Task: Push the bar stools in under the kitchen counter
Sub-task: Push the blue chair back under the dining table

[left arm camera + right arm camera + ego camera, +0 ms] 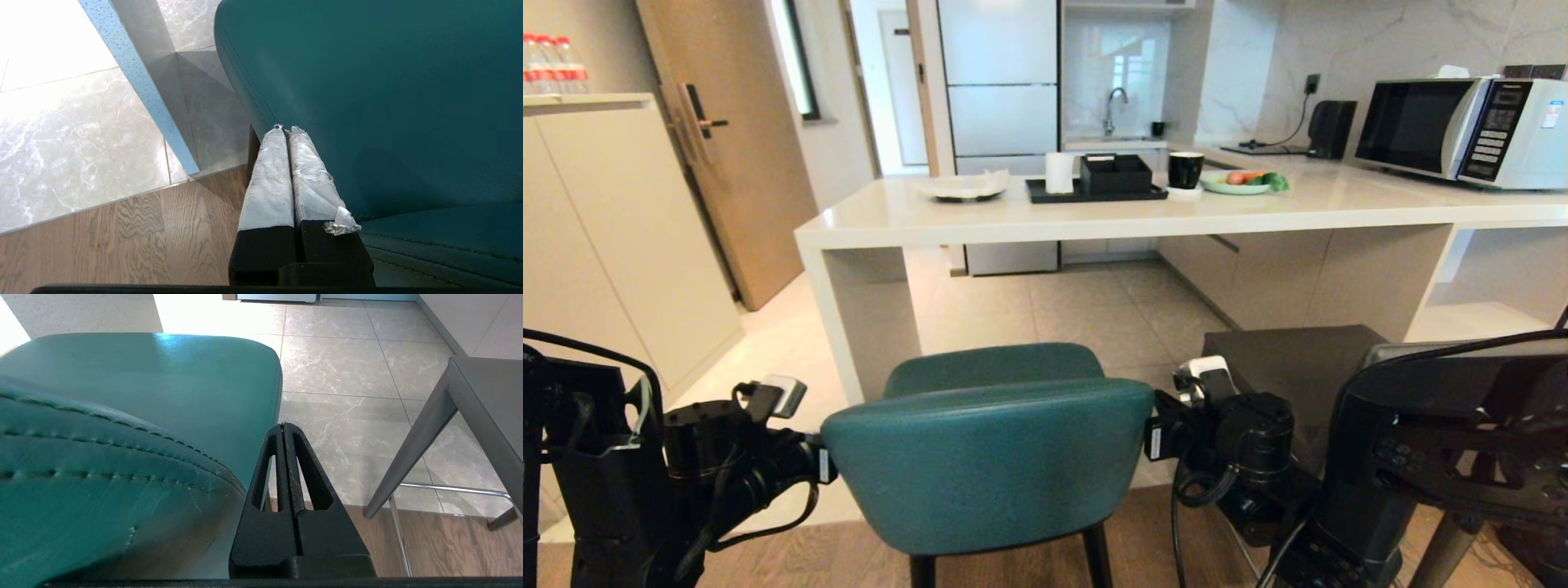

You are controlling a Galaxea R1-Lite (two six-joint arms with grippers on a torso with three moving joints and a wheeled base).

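The teal bar stool (988,457) stands just in front of me, its curved back facing me and its seat short of the kitchen counter (1094,216). My left gripper (822,464) is shut and rests against the left edge of the stool's back (388,102), its taped fingertips (282,139) touching the padding. My right gripper (1153,437) is shut beside the right edge of the back (143,396), holding nothing. The dark grey stool (1290,359) stands to the right, its seat and leg (482,400) near the right gripper (283,425).
The counter's slab end panel (866,327) stands ahead of the left gripper (284,128). On the counter are a plate (962,188), a black tray (1094,192), a mug (1184,170) and a microwave (1462,131). A beige cabinet (605,229) is at the left.
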